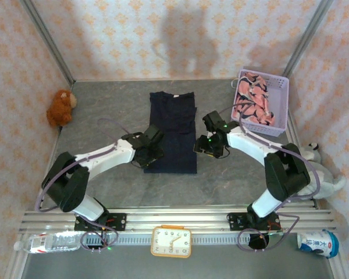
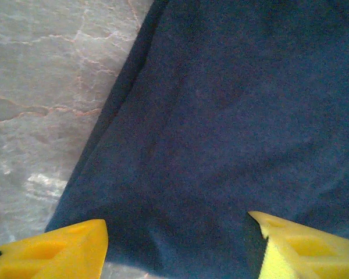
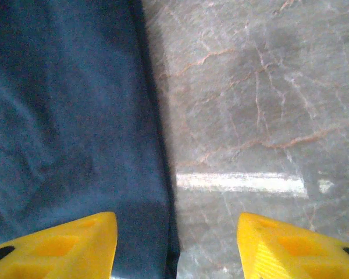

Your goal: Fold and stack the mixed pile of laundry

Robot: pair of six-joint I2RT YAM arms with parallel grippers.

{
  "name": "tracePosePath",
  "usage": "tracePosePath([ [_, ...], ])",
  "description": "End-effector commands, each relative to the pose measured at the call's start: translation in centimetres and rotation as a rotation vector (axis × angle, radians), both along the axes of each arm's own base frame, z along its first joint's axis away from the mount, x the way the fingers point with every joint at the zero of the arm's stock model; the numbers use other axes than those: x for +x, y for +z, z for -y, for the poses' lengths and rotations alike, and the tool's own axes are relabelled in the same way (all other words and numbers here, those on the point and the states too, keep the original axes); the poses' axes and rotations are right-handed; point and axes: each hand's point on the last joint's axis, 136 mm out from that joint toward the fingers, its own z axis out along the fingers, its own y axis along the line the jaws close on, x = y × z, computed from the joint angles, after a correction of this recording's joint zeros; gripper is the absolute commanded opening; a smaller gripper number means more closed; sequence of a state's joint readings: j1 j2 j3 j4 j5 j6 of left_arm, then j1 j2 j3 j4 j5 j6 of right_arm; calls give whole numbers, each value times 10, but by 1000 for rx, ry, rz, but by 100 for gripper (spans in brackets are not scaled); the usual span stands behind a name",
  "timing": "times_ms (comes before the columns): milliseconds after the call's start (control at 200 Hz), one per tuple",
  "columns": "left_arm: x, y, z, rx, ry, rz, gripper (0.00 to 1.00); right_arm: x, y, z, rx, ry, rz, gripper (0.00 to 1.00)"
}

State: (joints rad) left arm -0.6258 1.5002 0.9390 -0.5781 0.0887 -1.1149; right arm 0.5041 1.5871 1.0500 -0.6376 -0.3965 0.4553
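Observation:
The dark navy garment (image 1: 173, 131) lies flat as a long rectangle in the middle of the table. My left gripper (image 1: 153, 152) hovers open over its lower left part; the left wrist view has its yellow fingers (image 2: 70, 250) spread wide over the navy cloth (image 2: 221, 128). My right gripper (image 1: 205, 145) stands open at the garment's right edge, one finger (image 3: 64, 247) over the cloth (image 3: 70, 116), the other over bare table. The pink printed garment (image 1: 253, 102) lies crumpled in the lavender basket (image 1: 277, 102).
A brown plush toy (image 1: 61, 107) sits at the far left by the wall. A grey-white plush (image 1: 317, 160) lies at the right edge. Along the front rail are a water bottle (image 1: 49, 241), a clock (image 1: 171, 241) and a canister (image 1: 317, 243).

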Motion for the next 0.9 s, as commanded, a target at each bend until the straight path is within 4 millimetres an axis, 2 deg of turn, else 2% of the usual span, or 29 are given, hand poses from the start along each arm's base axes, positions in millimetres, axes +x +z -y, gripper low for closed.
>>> tracePosePath([
  [0,-24,-13,-29,78,61,-52,64,-31,-9,4,-57,57,-56,57],
  [220,-41,-34,-40,78,99,-78,59,-52,-24,-31,-61,147,-75,57],
  [365,-37,-41,-37,78,86,-76,52,-49,-35,-36,-88,167,-91,57],
  [520,-31,-49,-32,90,67,-88,40,-50,-52,-34,-116,173,-123,53],
  [585,-30,-54,-31,96,68,-94,34,-49,-54,-37,-110,172,-120,46],
  [696,-27,-60,-28,93,66,-96,24,-44,-54,-43,-92,168,-112,25],
  [816,-25,-62,-25,92,53,-106,6,-37,-49,-44,-95,162,-87,4],
  [851,-25,-62,-24,92,44,-108,2,-36,-47,-43,-102,161,-81,0],
  [896,-27,-60,-25,100,36,-110,1,-36,-45,-41,-108,161,-74,0],
])
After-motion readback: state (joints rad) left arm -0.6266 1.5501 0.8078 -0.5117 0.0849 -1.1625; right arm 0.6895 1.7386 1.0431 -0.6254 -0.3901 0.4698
